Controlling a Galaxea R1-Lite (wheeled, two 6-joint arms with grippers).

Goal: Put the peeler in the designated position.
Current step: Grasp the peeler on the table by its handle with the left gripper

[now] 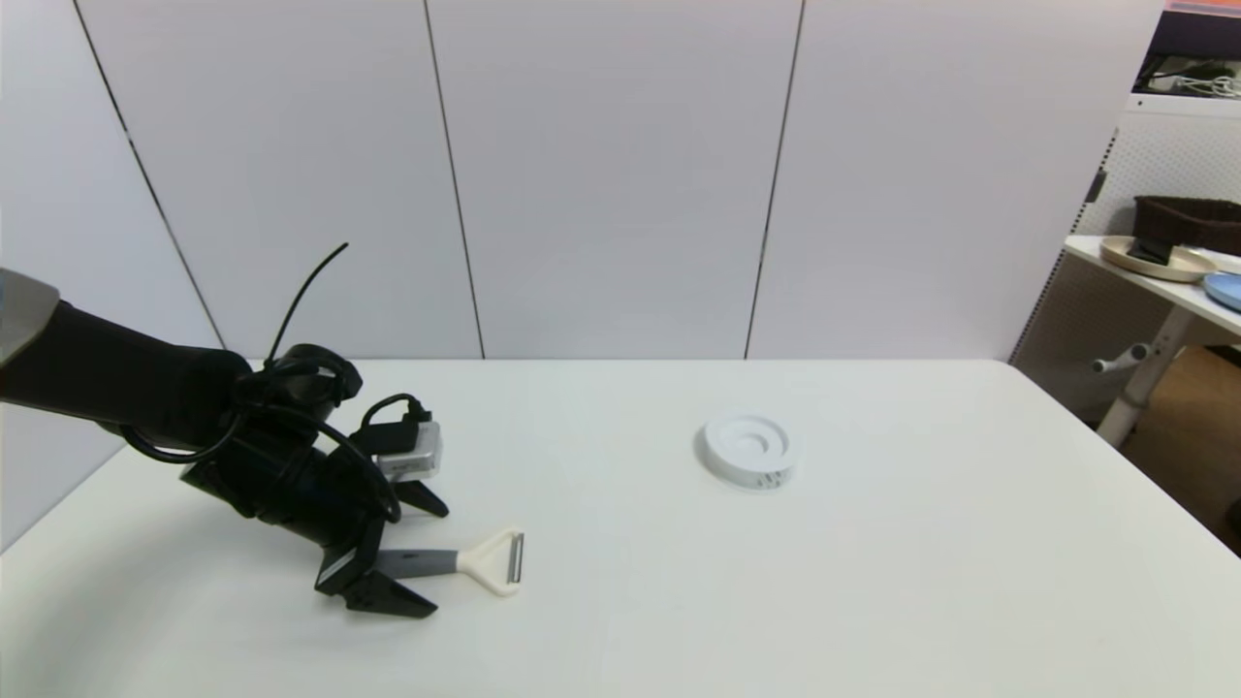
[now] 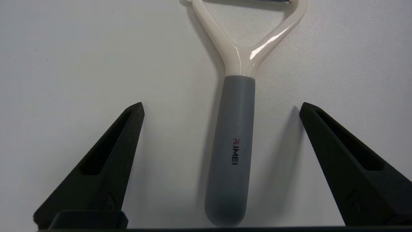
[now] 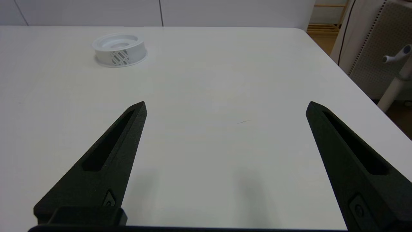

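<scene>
Left end effector open, fingers astride peeler handle w/o touching, near table front-left edge.

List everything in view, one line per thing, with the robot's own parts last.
peeler: one, dark grey handle with cream forked head, lying flat on the near left of the table.
round disc: one, white, on the table right of centre, farther back.
table: one, white, bearing both.
side table: one, white, far right, holding dishes and a dark basket.
left claw: one, black, open, its fingers either side of the peeler's handle, not touching it.
right claw: one, black, open, above bare table, holding nothing.
</scene>
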